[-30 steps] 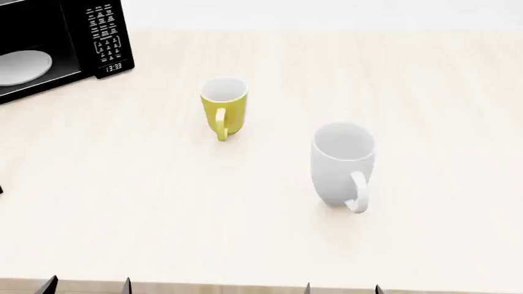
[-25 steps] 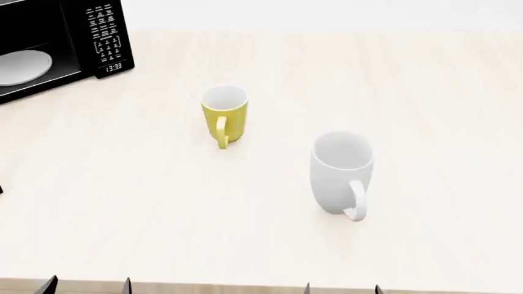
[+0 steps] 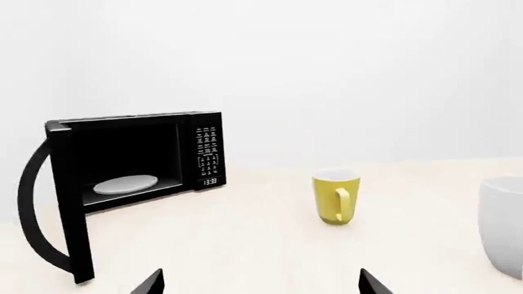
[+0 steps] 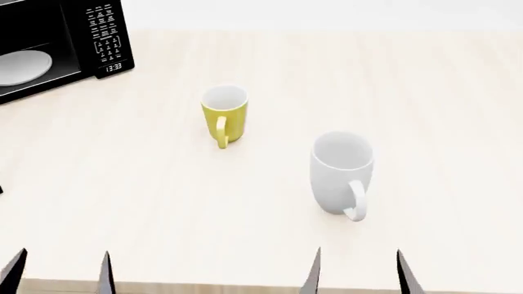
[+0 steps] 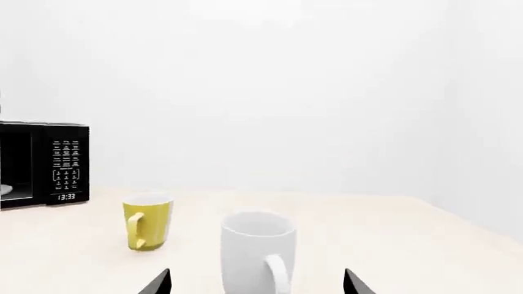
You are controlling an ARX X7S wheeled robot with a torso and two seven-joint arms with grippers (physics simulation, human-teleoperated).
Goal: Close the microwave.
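The black microwave [image 4: 57, 43] stands at the table's far left corner, its white-marked keypad panel [image 4: 105, 37] on its right side and a white round plate [image 4: 21, 66] inside. In the left wrist view the microwave [image 3: 139, 156] has its door [image 3: 70, 202] swung wide open toward me, its curved handle on the outer side. My left gripper [image 4: 60, 272] is open near the table's front edge, well short of the door. My right gripper [image 4: 359, 272] is open too, with nothing between its fingers. The right wrist view catches the microwave [image 5: 41, 165] far off.
A yellow mug [image 4: 224, 116] stands mid-table, right of the microwave. A larger white mug [image 4: 342, 174] stands just beyond my right gripper, handle toward me. The wooden table's front edge [image 4: 204, 286] runs under both grippers.
Both grippers' fingertips have come farther into the head view from its bottom edge, forward over the table. The mugs shifted slightly down in the view early on. The microwave door is unchanged.
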